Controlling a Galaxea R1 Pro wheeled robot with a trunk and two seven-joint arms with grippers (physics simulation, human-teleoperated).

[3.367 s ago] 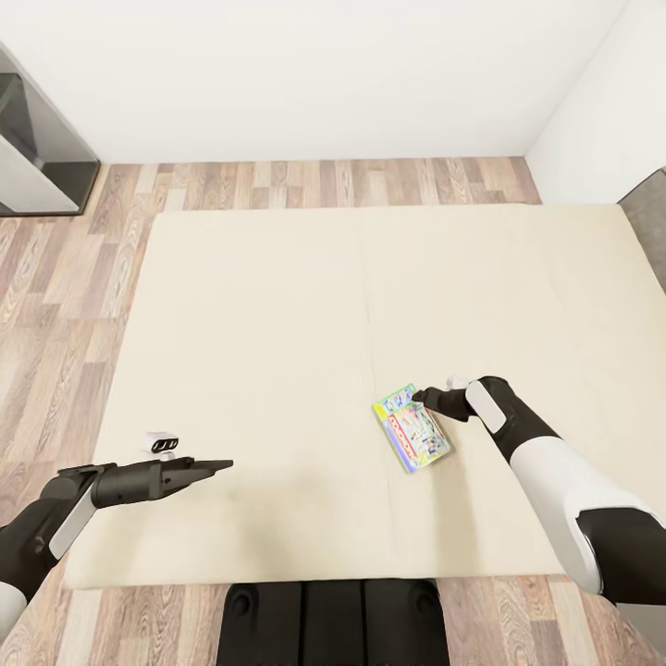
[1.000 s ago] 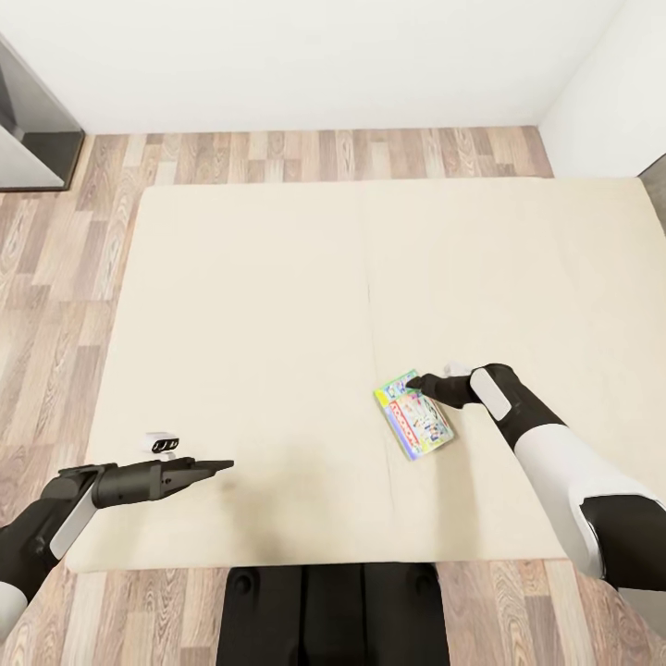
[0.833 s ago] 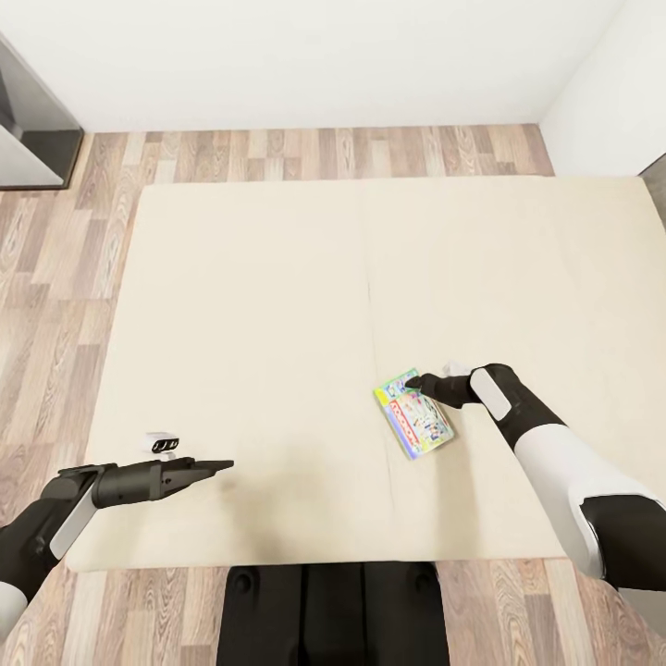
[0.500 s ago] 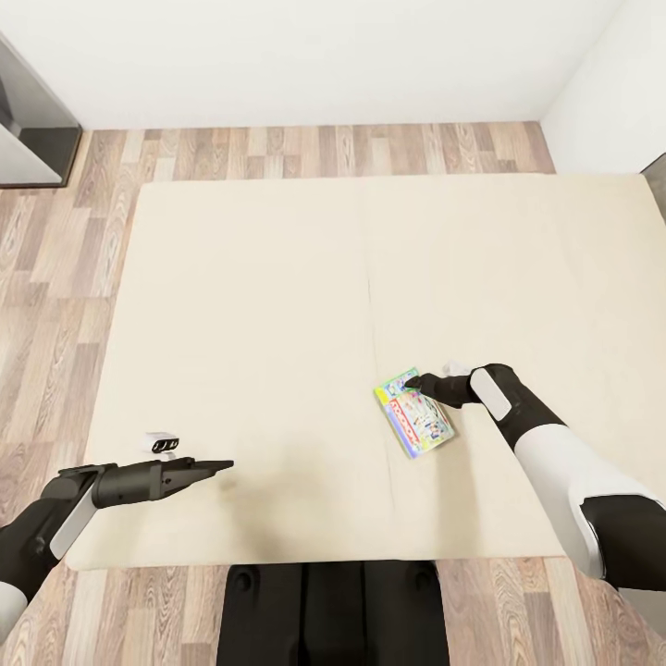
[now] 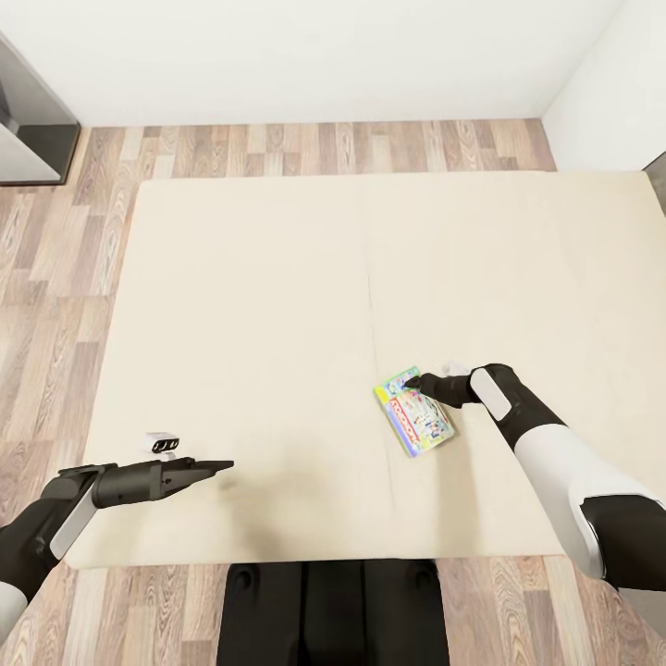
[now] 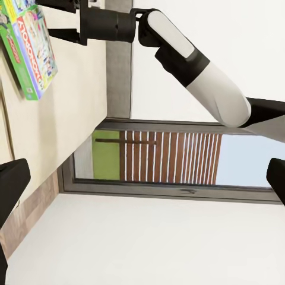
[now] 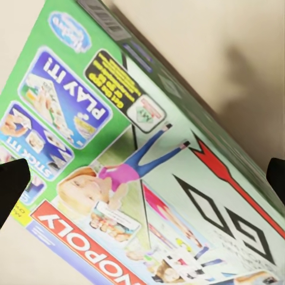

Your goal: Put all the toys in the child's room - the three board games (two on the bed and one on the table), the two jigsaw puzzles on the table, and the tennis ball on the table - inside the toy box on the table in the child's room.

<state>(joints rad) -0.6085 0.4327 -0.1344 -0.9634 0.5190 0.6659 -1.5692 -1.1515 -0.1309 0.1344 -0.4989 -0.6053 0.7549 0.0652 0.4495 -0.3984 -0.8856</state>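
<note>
The right gripper (image 5: 415,381) sits low over the bed (image 5: 277,305), right at the top edge of the green board game (image 5: 413,422). In the right wrist view its two dark finger tips (image 7: 12,181) show far apart at each side of the picture, so it is wide open, with the game (image 7: 136,172) flat between them and not held. In the head view the game lies at about 6 o'clock from this gripper, and its long side runs from 11 o'clock to 5 o'clock. The left gripper (image 5: 220,465) hangs well apart, at about 8 o'clock from the game; its tips look wide open in the left wrist view and hold nothing. The right arm is much nearer, so I think it should do the grab.
</note>
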